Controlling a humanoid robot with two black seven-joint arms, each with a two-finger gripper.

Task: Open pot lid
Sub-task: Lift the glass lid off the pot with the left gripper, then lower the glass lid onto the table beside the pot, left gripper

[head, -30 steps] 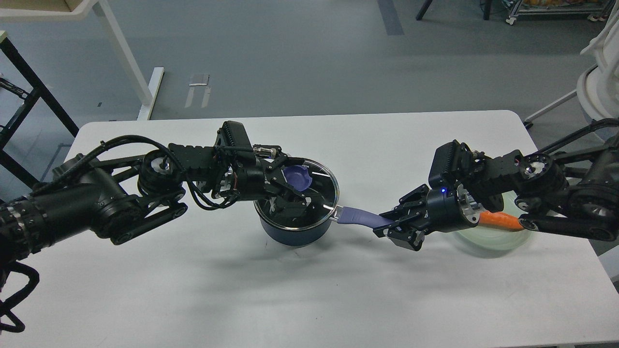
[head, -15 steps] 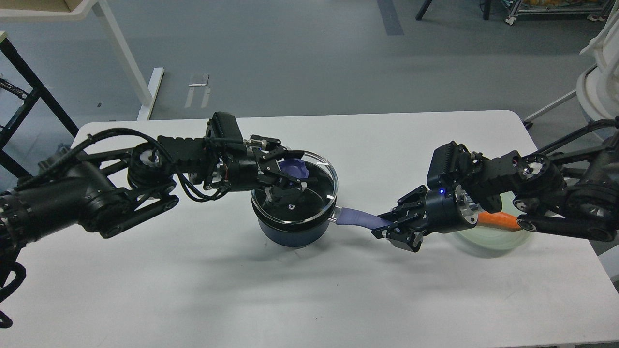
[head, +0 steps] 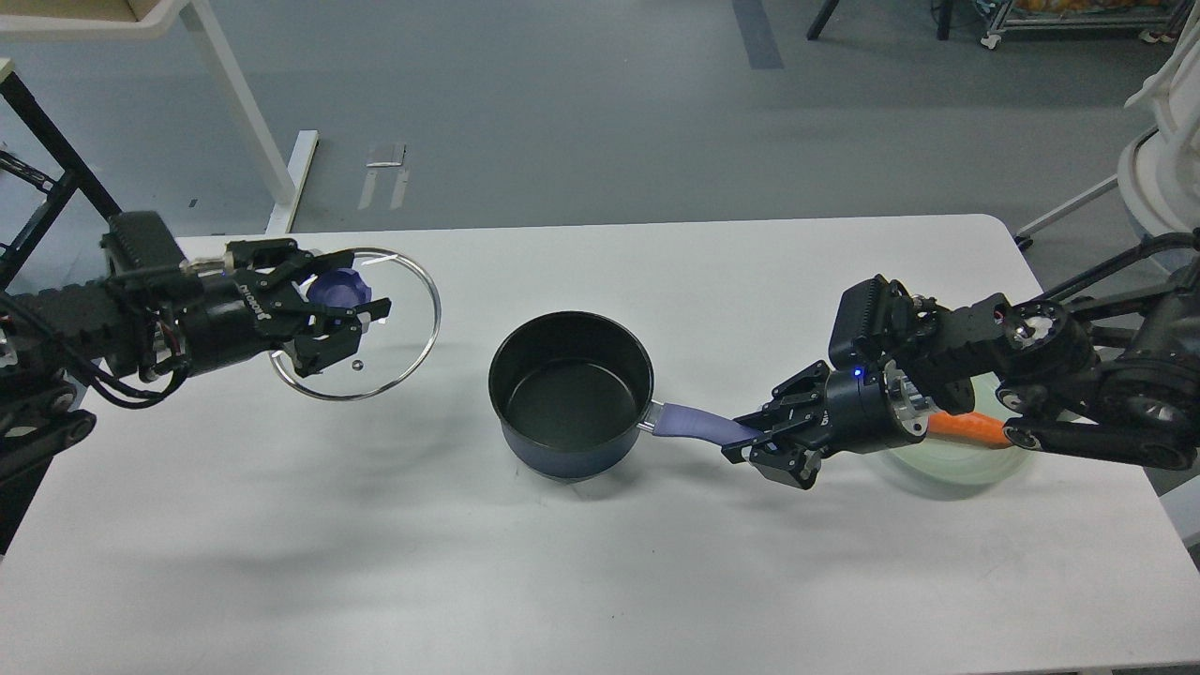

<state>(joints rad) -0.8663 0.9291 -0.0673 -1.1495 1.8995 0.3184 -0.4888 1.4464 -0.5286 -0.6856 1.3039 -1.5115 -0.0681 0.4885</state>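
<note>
The dark navy pot (head: 570,394) stands uncovered in the middle of the white table, its black inside showing. Its lavender handle (head: 698,427) points right. My right gripper (head: 761,442) is shut on the end of that handle. My left gripper (head: 339,312) is shut on the purple-blue knob (head: 336,286) of the glass lid (head: 398,347). It holds the lid in the air over the table's left part, well left of the pot and clear of it.
A pale green plate (head: 956,464) with an orange carrot (head: 970,428) lies at the right, partly under my right arm. The table's (head: 600,562) front and back edges are close. A white table leg and black frame stand off the far left.
My left gripper lifted the lid off the pot and carried it far to the left. The pot now stands open. The right arm kept its hold on the handle and barely moved.
</note>
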